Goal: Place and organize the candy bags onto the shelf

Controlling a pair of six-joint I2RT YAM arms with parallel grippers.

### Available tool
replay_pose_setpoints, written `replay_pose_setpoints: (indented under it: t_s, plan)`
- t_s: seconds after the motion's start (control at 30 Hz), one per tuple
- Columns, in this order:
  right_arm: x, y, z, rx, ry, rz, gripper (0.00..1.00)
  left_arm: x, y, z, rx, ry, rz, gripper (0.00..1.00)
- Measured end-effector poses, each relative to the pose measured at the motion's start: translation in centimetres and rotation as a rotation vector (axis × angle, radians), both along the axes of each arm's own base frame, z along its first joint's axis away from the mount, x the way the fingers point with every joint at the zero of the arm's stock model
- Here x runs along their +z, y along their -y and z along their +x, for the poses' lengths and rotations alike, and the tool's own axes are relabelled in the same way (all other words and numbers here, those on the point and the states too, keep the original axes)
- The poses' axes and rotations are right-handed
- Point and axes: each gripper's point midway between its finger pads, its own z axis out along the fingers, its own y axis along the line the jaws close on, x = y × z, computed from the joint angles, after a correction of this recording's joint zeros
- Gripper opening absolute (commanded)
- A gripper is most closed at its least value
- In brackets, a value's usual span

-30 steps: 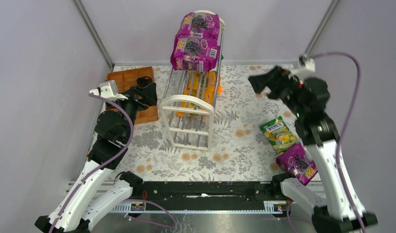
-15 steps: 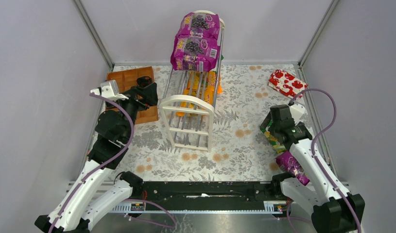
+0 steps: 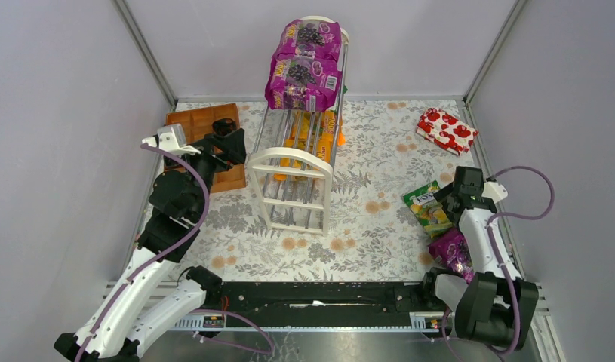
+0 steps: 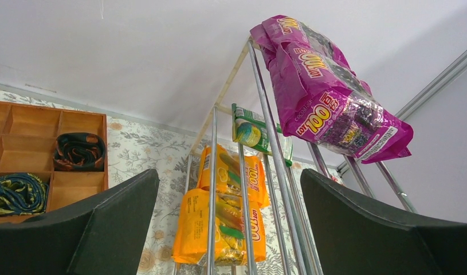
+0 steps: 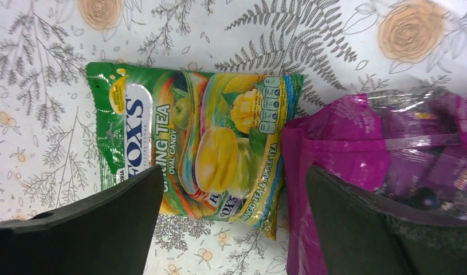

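Shelf: tall cream-white rack with arched end frames and thin silver rods [image 3: 290,160], upright mid-desk, running from near to far.
Desk: flat top under a grey-leaf, orange-flower cover [image 3: 364,226].
Top tier: 2 glossy purple grape candy bags [image 3: 304,75], lying across the rods one behind the other, touching.
Lower tier: 2 orange-yellow candy bags [image 4: 219,223], end to end on the rods, seen from above in the left wrist view.
Far end of shelf: small green packet [image 4: 249,130] resting on the rods above the orange-yellow pair; exact tier unclear.
Loose on desk, right side: green "FOX'S" candy bag [image 5: 185,143], flat and face up, near the right arm.
Beside it: loose purple candy bag [image 5: 368,149], crumpled, its edge touching the green one's short edge, nearer the arm bases.
Left tool [image 4: 229,172]: released, fingers spread wide, grasping nothing; raised at the shelf's left side, angled up toward the rods.
Right tool [image 5: 234,172]: released, fingers spread wide, nothing between them; low over the seam where the 2 loose bags meet; contact with either not clear.
Red packet with white shapes [image 3: 446,130]: far right corner of the desk, well apart from the shelf.
Brown wooden compartment tray [image 3: 202,124]: far left, beside the shelf, dark rolled cloths [image 4: 79,150] in 2 compartments.
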Motion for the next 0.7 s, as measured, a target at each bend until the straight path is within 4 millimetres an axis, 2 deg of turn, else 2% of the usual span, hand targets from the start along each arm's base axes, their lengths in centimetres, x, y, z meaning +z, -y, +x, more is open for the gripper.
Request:
replay_pose_setpoints:
  t_s: [0.13,0.23,0.33,0.57,0.7]
  plan:
    - [-2.0,-0.5,0.5,0.022,-0.022,0.089,1.00,0.0,0.0,0.0,0.000,0.000,0.000,0.99]
    - [-3.5,-2.4,1.4,0.119,-0.036,0.188,1.00,0.0,0.0,0.0,0.000,0.000,0.000,0.99]
    - [-4.7,-5.3,2.6,0.273,-0.037,0.325,1.00,0.0,0.0,0.0,-0.001,0.000,0.000,0.99]
    - [-4.5,-10.8,6.3,0.560,0.058,0.530,1.00,0.0,0.1,0.0,-0.003,0.000,0.000,0.99]
    - [-4.0,-15.0,6.9,0.763,0.051,0.553,1.00,0.0,0.1,0.0,-0.003,-0.001,0.001,0.99]
